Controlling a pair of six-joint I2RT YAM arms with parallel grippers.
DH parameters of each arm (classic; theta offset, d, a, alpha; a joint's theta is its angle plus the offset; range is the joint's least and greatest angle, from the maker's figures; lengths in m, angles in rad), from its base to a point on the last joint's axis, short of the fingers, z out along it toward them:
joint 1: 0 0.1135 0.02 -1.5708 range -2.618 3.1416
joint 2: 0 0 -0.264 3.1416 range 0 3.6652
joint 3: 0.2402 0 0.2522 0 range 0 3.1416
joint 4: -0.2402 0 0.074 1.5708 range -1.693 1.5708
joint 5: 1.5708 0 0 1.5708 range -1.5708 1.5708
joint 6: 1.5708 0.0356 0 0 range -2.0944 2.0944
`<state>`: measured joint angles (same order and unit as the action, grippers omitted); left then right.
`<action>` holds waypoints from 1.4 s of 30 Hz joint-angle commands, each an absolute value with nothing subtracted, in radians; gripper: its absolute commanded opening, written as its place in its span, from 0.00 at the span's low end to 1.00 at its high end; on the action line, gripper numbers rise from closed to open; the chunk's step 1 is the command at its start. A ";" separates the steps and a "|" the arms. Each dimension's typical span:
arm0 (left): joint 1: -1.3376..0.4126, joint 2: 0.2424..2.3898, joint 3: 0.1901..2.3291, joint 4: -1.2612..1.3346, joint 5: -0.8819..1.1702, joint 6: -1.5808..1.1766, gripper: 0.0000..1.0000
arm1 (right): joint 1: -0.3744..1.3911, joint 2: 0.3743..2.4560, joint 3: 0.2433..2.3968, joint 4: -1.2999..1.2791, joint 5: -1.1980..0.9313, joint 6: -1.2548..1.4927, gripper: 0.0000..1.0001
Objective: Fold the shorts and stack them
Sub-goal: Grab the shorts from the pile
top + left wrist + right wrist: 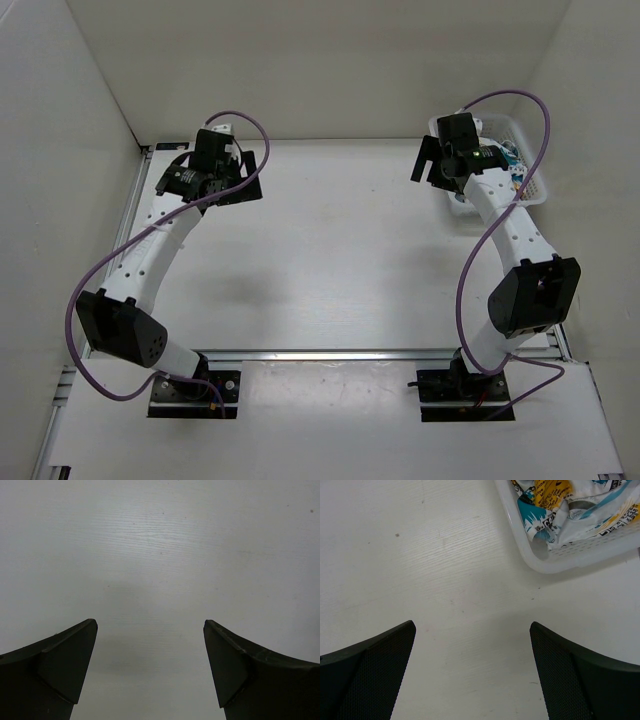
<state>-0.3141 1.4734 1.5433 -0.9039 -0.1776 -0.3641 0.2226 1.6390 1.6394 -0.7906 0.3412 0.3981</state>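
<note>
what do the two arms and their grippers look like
Both the left arm and right arm have white shells dotted with small holes, black joint housings and black base plates. A purple cable loops along each. The left gripper and right gripper are black with wedge-shaped fingers; the right one's pads show a mesh texture.

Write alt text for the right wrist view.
Crumpled teal, yellow and white printed shorts lie in a white mesh basket at the upper right. Below, the right gripper stands open over the white table, its two black fingers holding nothing.
</note>
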 commanded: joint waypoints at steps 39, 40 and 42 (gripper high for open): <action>-0.322 1.473 1.703 -1.072 -0.207 -0.442 1.00 | -0.130 2.331 2.491 -0.979 0.187 0.337 0.97; -0.322 1.483 1.712 -1.097 -0.207 -0.442 1.00 | -0.139 2.356 2.500 -0.967 0.196 0.347 0.94; -0.322 1.493 1.733 -1.118 -0.218 -0.442 1.00 | -0.150 2.368 2.490 -0.937 0.196 0.357 0.83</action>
<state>-0.3183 1.4918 1.6814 -1.0737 -0.1982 -0.4328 -0.1287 2.3684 2.4390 -0.9852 0.2153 0.3569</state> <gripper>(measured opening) 0.992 0.862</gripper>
